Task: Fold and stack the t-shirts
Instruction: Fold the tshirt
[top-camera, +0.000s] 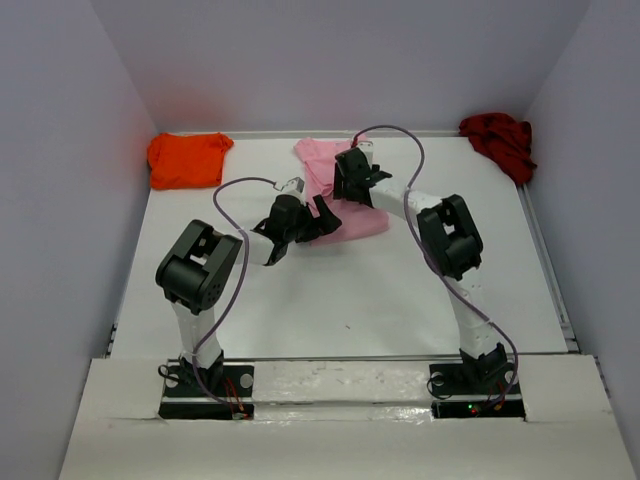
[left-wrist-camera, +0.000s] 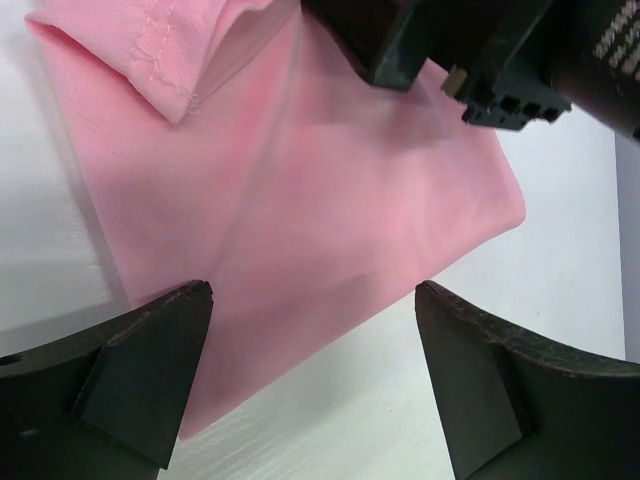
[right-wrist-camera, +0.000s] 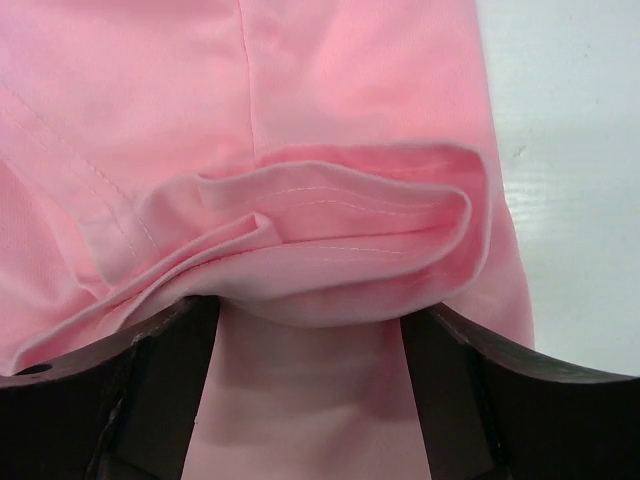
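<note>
A light pink t-shirt (top-camera: 350, 212) lies partly folded at the middle back of the table. In the left wrist view the pink t-shirt (left-wrist-camera: 330, 190) shows a smooth folded panel and a hemmed sleeve at the top left. My left gripper (top-camera: 300, 225) hovers at its near left edge, and the left gripper (left-wrist-camera: 312, 295) is open wide with only the shirt's edge and table below. My right gripper (top-camera: 356, 178) sits over the shirt's back part. The right gripper (right-wrist-camera: 310, 315) stands open, with a rolled pink hem (right-wrist-camera: 340, 230) lying across its fingertips. An orange t-shirt (top-camera: 188, 158) and a dark red t-shirt (top-camera: 498, 142) lie bunched in the back corners.
White walls close the table (top-camera: 350, 300) at the back and sides. The right arm's black wrist (left-wrist-camera: 500, 50) hangs close above the pink cloth in the left wrist view. Cables loop over both arms.
</note>
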